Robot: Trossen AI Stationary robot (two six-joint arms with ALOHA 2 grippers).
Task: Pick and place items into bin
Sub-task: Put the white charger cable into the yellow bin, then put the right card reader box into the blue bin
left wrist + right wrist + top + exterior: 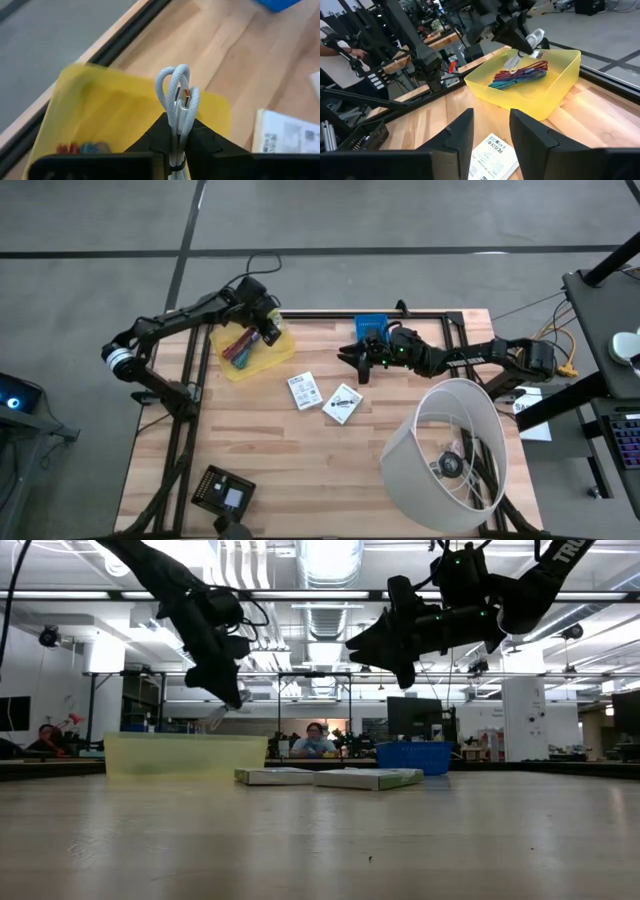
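Item: white bundled cable [178,102], light, limp, springy loops; best pinched at its tied waist. Left gripper [177,135] clamped on it above the yellow bin [250,362]. Right gripper [490,131] apart, empty.

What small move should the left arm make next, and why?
Probably open the left pincer. It is shut on a coiled white cable and hangs over the yellow bin, which already holds coloured cables. The right pincer waits open above the packets.
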